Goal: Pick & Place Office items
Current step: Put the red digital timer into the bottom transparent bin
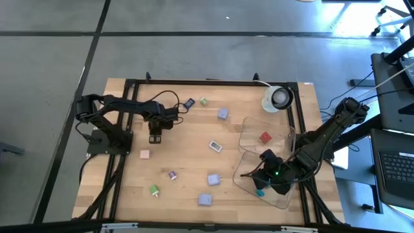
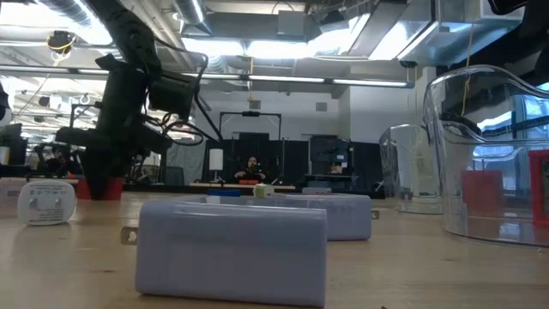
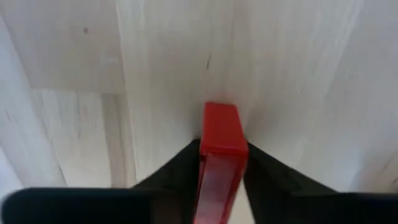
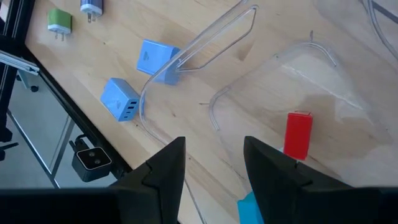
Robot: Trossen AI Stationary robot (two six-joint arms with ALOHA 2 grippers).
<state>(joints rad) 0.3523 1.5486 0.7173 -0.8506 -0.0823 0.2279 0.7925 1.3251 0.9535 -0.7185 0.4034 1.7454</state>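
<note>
1. The left gripper (image 1: 155, 137) is over the left part of the wooden table (image 1: 187, 155), and its fingers are clamped on a red block (image 3: 219, 155); in the left wrist view this block stands between the two dark fingers, over bare wood
2. The right gripper (image 4: 211, 165) hangs over the nearer clear tray (image 1: 284, 194) with its fingers apart and nothing between them. A teal piece (image 1: 260, 192) lies in the tray just beside it, so I judge it was placed there
3. Another red piece (image 1: 265, 137) lies in the farther clear tray (image 1: 249, 126). The other items are spread on the wood: a blue block (image 4: 158, 59), a light blue block (image 4: 122, 99), a green piece (image 1: 154, 189), a pink piece (image 1: 145, 154)
4. To do the step well, the left arm should lift the red block well clear of the table before moving across, because many small pieces lie on the way
5. It should open the fingers only when the block is inside a tray wall, low, so the block does not bounce out
</note>
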